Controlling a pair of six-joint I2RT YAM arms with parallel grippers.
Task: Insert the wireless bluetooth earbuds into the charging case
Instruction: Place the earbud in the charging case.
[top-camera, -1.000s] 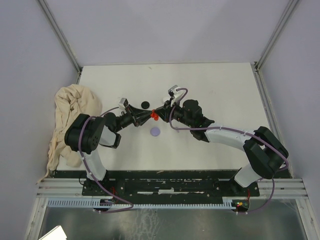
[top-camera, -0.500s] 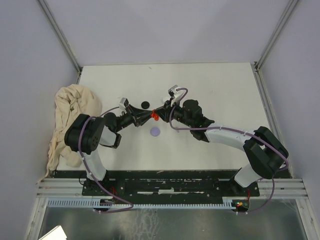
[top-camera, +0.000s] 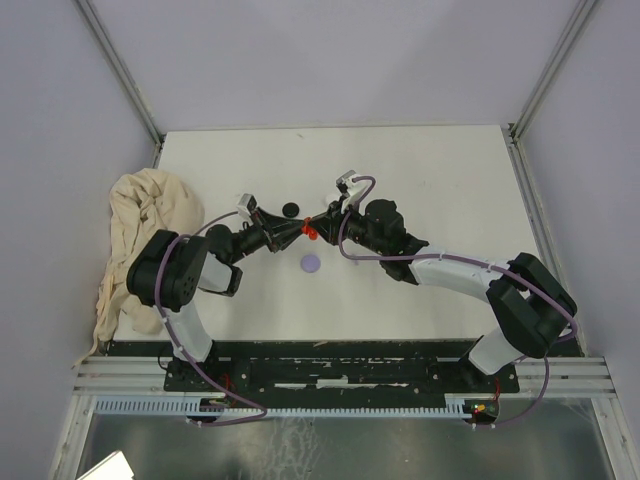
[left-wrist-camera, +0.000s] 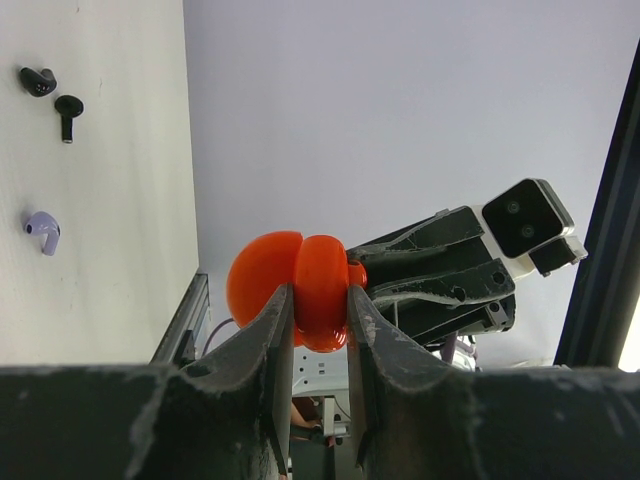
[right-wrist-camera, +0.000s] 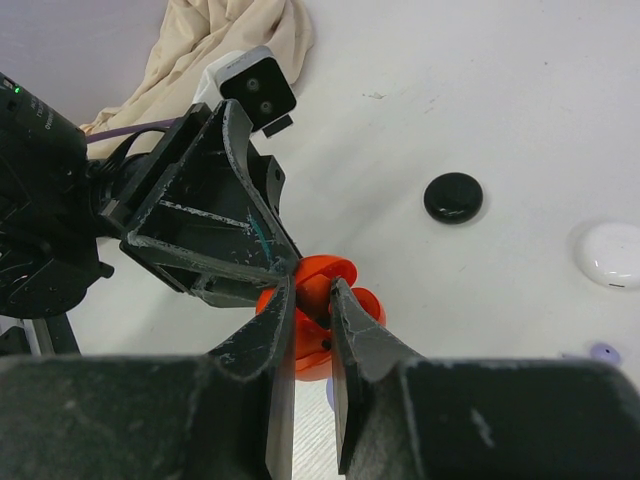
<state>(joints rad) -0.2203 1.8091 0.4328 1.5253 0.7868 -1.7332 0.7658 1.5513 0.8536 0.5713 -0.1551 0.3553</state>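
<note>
**Top view**
- Left gripper (top-camera: 302, 231): you had it closed on the red charging case (top-camera: 310, 232), above the table (top-camera: 450, 180).
- Right gripper (top-camera: 318, 226): also closed, meeting your left gripper tip to tip at the case.
- Black disc (top-camera: 291, 209): lay on the table just beyond the left gripper's tips, apart from them.
- Lilac disc (top-camera: 311, 263): lay on the near side of the meeting tips, apart from both.
- Cream cloth (top-camera: 140, 230): was heaped well to the left of the left gripper, at the table's left edge.

**Left wrist view**
- Case: was clamped by one half between your left fingers (left-wrist-camera: 265, 350). Its second rounded half stood off to one side, so the case was open.
- Small red piece (left-wrist-camera: 356, 275): sat against the case, right at the right gripper's pinched tips. You could not tell whether it was an earbud.
- First black earbud (left-wrist-camera: 38, 80), second black earbud (left-wrist-camera: 67, 115) and lilac earbud (left-wrist-camera: 42, 231): lay loose on the table, well off to the side of the left fingers and outside the case.

**Right wrist view**
- Right fingers (right-wrist-camera: 280, 350): stood narrowly closed with red plastic between them, hard against the case. The left gripper's tips touched the same red cluster from the opposite side.
- Black disc: lay ahead of your right fingers and to their right.
- White rounded case (right-wrist-camera: 610, 255): lay further right, apart from the disc.
- Cloth: lay beyond the left gripper.
</note>
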